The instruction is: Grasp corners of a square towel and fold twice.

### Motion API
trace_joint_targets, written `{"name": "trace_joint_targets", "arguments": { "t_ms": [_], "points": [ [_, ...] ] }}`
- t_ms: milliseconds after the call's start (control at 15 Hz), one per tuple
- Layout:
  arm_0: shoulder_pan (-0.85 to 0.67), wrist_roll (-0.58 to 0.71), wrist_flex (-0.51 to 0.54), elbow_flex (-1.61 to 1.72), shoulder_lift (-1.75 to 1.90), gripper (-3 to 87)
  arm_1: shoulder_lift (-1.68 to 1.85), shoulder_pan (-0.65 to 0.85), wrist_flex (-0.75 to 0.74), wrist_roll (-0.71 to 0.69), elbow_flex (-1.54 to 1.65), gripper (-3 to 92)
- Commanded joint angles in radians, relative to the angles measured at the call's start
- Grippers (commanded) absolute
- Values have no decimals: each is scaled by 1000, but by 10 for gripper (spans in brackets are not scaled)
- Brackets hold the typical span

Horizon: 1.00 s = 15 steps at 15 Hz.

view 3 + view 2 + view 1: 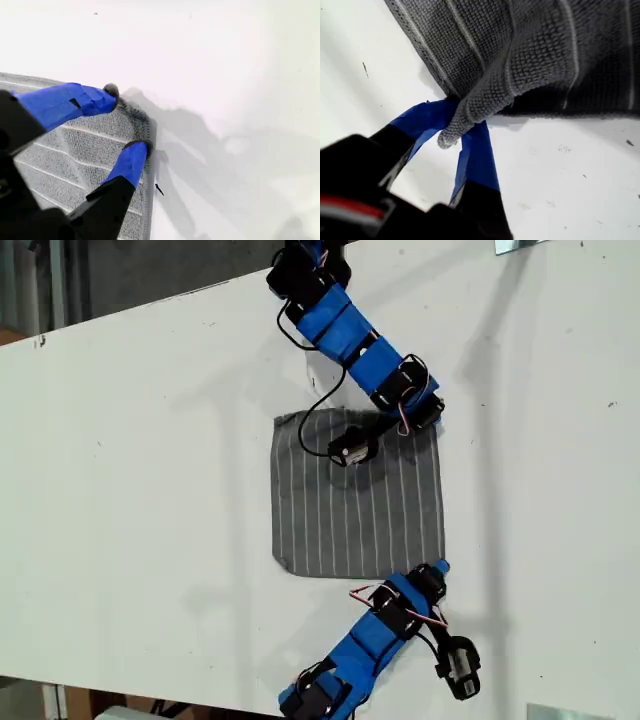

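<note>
My first gripper (457, 131) was pinching a bunched corner (451, 134) of the grey striped towel (358, 495), its blue fingers (422, 122) pressed together on the fabric. My second gripper (129, 119) stood spread over another corner (140, 120) — fingertips touching the cloth, not gripping it. The towel lay mostly flat on the white desk (130, 460), between the two arms in the exterior view.

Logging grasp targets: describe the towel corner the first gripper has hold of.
On the white table lies a grey striped towel. Its corner pinched in my first gripper is bunched and lifted; the one at my second gripper lies flat.
</note>
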Motion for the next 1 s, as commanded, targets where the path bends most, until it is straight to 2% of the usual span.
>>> {"name": "trace_joint_targets", "arguments": {
  "t_ms": [0, 133, 267, 333, 400, 467, 733, 933],
  "points": [
    [-29, 3, -18, -44, -5, 183, -15, 17, -11, -11, -8, -1],
    [-32, -35, -52, -34, -84, 184, -15, 11, -9, -11, -15, -1],
    [-29, -83, -133, -26, -204, 184, -14, 2, 2, -8, -26, -1],
    [-21, -98, -163, -29, -247, 136, -12, -3, 6, -3, -29, -1],
    [-20, -112, -178, -29, -267, -1, -11, -5, 11, -2, -32, -1],
    [-11, -110, -183, -31, -270, -1, -11, -5, 15, -2, -38, -1],
    [-2, -173, -40, -55, -241, -1, -11, -2, 52, -9, -81, -1],
    [9, -189, 186, -170, -149, -1, 9, -9, 224, -11, -242, -1]
  ]
}}
